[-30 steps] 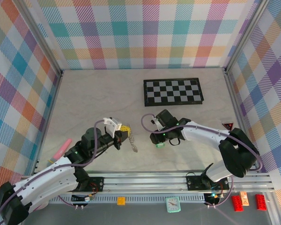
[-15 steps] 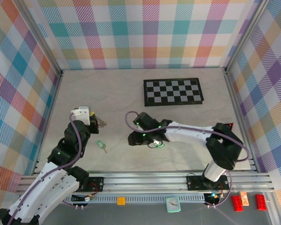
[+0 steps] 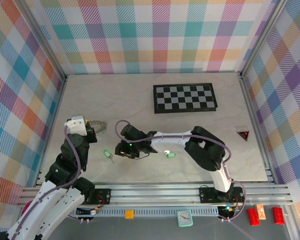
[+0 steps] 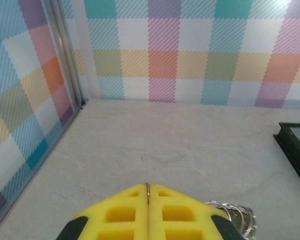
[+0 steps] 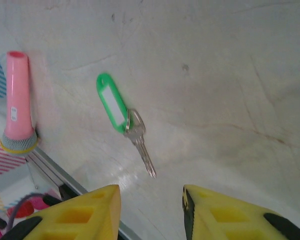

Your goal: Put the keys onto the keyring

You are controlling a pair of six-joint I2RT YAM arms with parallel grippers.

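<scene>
Two keys lie loose on the table (image 3: 140,100), neither of them on the keyring yet. The left gripper (image 4: 148,189) is pressed fully closed with a thin edge of metal caught between its pads. The keyring (image 4: 234,216) sticks out low on its right side. So slim a hold could let the ring swivel or slip once a key is pushed against it.

The right gripper (image 5: 151,194) hangs with its jaws parted and nothing between them. The nearer key (image 5: 112,105) lies flat just ahead of its fingertips, blade tip pointing back toward the gap and green tag further out. A descent that lands off-centre would likely shove the key away, toward the pink tube (image 5: 17,95) out to that side. The other key (image 3: 170,155) lies back along this hand's arm.

Biggest worry is the blade (image 5: 144,155), which is thin and flush to the surface. The pads may skate over it and close on nothing.
</scene>
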